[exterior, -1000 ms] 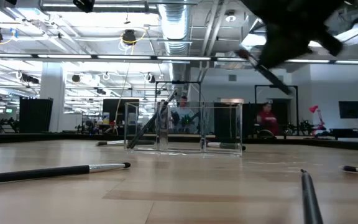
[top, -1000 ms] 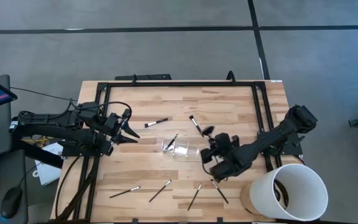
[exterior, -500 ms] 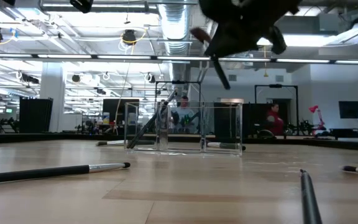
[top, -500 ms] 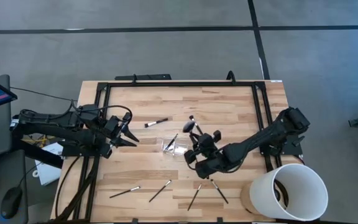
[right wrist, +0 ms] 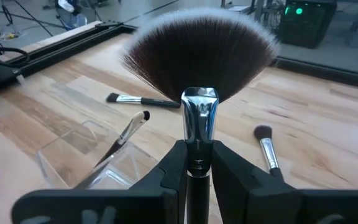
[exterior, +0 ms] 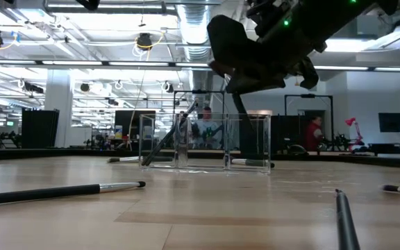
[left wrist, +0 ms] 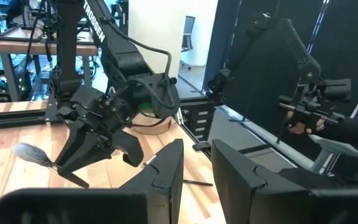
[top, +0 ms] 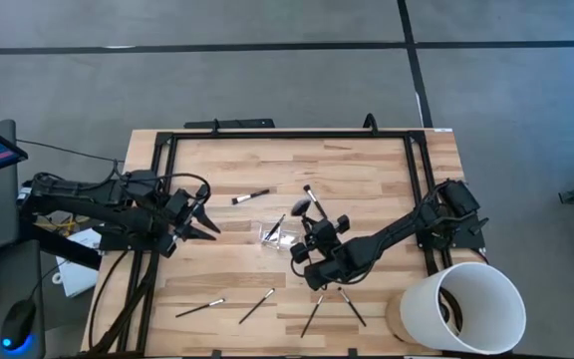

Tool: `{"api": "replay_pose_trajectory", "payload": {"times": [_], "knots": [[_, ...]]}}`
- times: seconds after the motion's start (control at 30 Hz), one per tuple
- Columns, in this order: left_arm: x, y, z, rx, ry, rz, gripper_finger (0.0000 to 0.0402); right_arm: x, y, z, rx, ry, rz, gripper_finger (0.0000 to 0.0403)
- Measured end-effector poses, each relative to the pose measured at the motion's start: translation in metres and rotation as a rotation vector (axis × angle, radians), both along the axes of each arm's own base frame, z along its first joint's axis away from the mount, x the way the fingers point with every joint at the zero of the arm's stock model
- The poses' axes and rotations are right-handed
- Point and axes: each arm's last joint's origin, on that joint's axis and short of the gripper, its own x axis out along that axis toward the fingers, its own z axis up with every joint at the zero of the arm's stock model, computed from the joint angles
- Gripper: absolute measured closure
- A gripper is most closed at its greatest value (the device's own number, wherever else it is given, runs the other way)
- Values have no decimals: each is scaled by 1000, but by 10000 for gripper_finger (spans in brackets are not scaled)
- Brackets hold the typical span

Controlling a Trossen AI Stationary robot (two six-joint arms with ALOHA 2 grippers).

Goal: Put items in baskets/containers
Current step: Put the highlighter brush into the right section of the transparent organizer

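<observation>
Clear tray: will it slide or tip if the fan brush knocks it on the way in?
Probably slides: the clear tray looks thin-walled and light on smooth wood. Tipping seems possible, since one brush already leans on its wall. The right gripper holds the fan brush rigidly.

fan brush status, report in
Right gripper shut on fan brush, above the clear tray. One brush already in tray. Left gripper waiting at table's left, empty. Nothing in the way.

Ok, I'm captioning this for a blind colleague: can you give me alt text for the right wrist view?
The right gripper is shut on a fan brush, its dark fan-shaped head spread above a silver ferrule. Beyond it on the wooden table a clear tray holds one brush leaning on its rim, and two more brushes lie loose.
</observation>
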Motion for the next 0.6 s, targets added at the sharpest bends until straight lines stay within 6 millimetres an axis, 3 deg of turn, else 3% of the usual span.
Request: {"api": "replay_pose_trajectory", "payload": {"times": [0.6], "knots": [[0, -2, -1, 2, 8, -11, 321, -6, 0, -10, 32, -27, -7, 352]]}}
